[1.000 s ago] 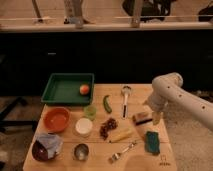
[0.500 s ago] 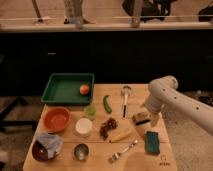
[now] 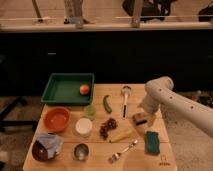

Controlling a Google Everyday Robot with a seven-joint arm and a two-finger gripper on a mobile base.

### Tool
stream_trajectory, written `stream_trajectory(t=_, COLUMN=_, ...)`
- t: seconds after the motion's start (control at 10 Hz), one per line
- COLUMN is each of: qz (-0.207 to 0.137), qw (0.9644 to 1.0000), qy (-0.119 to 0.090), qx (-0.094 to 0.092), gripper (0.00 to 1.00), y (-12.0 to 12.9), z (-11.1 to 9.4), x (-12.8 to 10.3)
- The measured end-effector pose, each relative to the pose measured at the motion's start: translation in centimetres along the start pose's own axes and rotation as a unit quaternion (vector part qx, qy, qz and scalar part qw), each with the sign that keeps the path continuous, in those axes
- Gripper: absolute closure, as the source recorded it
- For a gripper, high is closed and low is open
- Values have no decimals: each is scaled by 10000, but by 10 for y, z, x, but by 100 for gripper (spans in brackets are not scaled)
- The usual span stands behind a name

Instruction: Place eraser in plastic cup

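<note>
The eraser [image 3: 139,119], a small tan block with a dark base, lies on the wooden table [image 3: 165,157] right of centre. My gripper [image 3: 147,116] comes down from the white arm [image 3: 172,100] on the right and is right at the eraser's right end. The plastic cup [image 3: 90,111], small and translucent light green, stands upright left of centre, well to the left of the gripper.
A teal sponge [image 3: 152,141] lies near the eraser. A white container [image 3: 83,126], steel cup [image 3: 80,151], orange bowl [image 3: 56,119], dark bowl with blue cloth [image 3: 46,147], green tray [image 3: 62,90] holding an orange fruit [image 3: 84,89], green vegetable [image 3: 107,103], spoon [image 3: 125,96], grapes [image 3: 108,127], yellow item [image 3: 121,134] and fork [image 3: 123,151] fill the table.
The arm has swung left and lowered, bringing the gripper down onto the eraser's spot. The objects on the table have not moved.
</note>
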Motion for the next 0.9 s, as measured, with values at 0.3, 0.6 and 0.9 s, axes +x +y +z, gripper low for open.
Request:
stream_trajectory(t=0.3, qz=98, qw=9999, qy=70, qx=-30, gripper=20, y=-4, z=15, x=2)
stream_trajectory(t=0.6, qz=230, qw=9995, qy=144, qx=-132, gripper=20, y=-3, z=29, x=11)
stream_trajectory(t=0.9, qz=262, qw=9991, qy=175, qx=-267, gripper=25, y=-2, z=38, x=15)
